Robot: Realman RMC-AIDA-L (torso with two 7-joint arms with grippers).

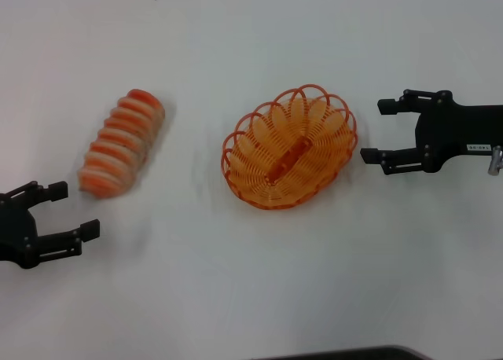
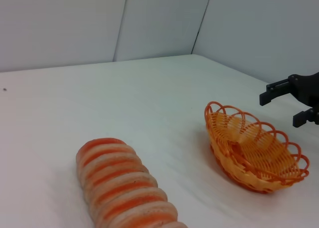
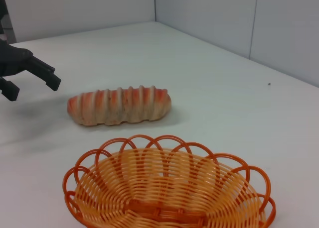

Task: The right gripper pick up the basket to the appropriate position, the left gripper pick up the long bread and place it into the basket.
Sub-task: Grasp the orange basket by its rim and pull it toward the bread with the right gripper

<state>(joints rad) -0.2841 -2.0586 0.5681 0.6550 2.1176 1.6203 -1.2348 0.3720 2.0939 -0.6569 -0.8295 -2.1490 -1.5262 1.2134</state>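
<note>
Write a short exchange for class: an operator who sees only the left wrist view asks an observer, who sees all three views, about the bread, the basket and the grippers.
Operator: I can't see my own left gripper. Where is it?
Observer: The left gripper is open, just short of the long bread's near end, not touching.
Operator: Has the right gripper got the basket?
Observer: No. The right gripper is open beside the basket's rim, with a small gap showing.
Operator: Anything in the basket?
Observer: Nothing; only its orange centre bar shows on the woven bottom.
</note>
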